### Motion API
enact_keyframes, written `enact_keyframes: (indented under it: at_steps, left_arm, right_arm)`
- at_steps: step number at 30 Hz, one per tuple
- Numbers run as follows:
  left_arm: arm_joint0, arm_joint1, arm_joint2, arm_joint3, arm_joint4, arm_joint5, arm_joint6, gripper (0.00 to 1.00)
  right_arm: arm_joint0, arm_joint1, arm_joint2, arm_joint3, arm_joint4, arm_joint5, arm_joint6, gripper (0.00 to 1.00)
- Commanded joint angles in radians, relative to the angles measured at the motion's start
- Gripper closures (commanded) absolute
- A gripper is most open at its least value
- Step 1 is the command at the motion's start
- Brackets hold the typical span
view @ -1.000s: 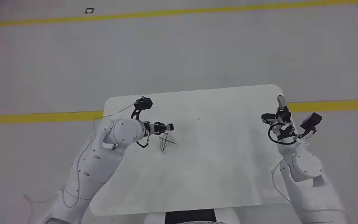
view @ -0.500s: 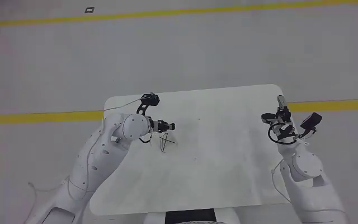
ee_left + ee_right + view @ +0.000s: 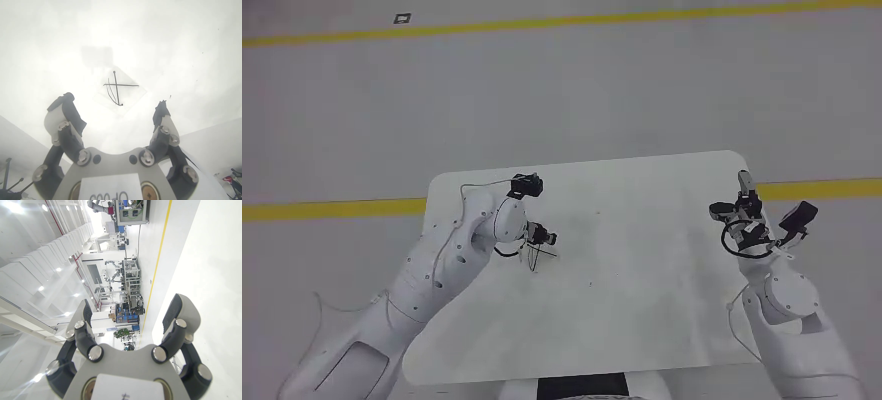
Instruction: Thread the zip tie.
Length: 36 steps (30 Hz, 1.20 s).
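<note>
1. While the left end effector (image 3: pixel 114 100) hangs wide open and empty over the left part of the surface (image 3: pixel 662 300), square it up first. The step in hand looks like the first pick.
2. The zip ties (image 3: pixel 115 85) lie flat on the surface just beyond the fingertips (image 3: pixel 162 108). Two straight ones are crossed, with thin curved ones beside them, all touching or overlapping.
3. Take one tie only. I'd grab a straight one near a free end, away from the crossing, or a second tie likely comes up with it.
4. The straps are thin and flush with the surface, so the tips probably have to touch down and close across the strap, not along it. Slip risk looks high.
5. The head block (image 3: pixel 114 72) sits at the far end of one straight tie. Keep the grip off it, since the tail has to pass through.
6. Far across, at the right edge of the surface, the right end effector (image 3: pixel 132 301) is spread about as wide and is also empty. It points out at the room. Threading likely needs it brought over for the second hold.
</note>
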State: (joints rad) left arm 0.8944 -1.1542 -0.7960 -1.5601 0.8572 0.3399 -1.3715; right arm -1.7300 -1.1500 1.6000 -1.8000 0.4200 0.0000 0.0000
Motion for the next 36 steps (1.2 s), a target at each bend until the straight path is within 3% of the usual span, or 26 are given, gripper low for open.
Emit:
enact_keyframes:
  at_steps: [1, 3, 5, 11, 13, 22, 25, 27, 36]
  left_arm:
    - [0.0, 0.0, 0.0, 0.0, 0.0, 0.0, 0.0, 0.0]
    - [-0.006, -0.003, 0.001, 0.033, 0.055, 0.0, -0.004, 0.0]
    - [-0.007, -0.017, -0.006, 0.05, 0.054, 0.0, -0.018, 0.0]
    - [-0.01, -0.086, 0.011, 0.168, 0.043, 0.0, -0.018, 0.0]
    - [-0.014, -0.11, 0.018, 0.175, 0.031, 0.0, -0.018, 0.0]
    - [-0.016, -0.113, 0.018, 0.176, 0.035, 0.0, -0.018, 0.0]
    - [-0.001, -0.112, 0.019, 0.167, 0.025, -0.021, 0.017, 0.0]
    - [-0.001, -0.113, 0.039, 0.162, 0.06, 0.0, -0.002, 0.0]
    - [0.001, -0.12, 0.046, 0.157, 0.088, 0.0, -0.011, 0.0]
  right_arm:
    - [0.0, 0.0, 0.0, 0.0, 0.0, 0.0, 0.0, 0.0]
    - [0.0, 0.0, 0.0, 0.0, 0.0, 0.0, 0.0, 0.0]
    - [0.0, 0.0, 0.0, 0.0, 0.0, 0.0, 0.0, 0.0]
    - [0.0, 0.0, 0.0, 0.0, 0.0, 0.0, 0.0, 0.0]
    - [0.0, 0.0, 0.0, 0.0, 0.0, 0.0, 0.0, 0.0]
    - [0.0, 0.0, 0.0, 0.0, 0.0, 0.0, 0.0, 0.0]
    - [0.0, 0.0, 0.0, 0.0, 0.0, 0.0, 0.0, 0.0]
    - [0.0, 0.0, 0.0, 0.0, 0.0, 0.0, 0.0, 0.0]
    - [0.0, 0.0, 0.0, 0.0, 0.0, 0.0, 0.0, 0.0]
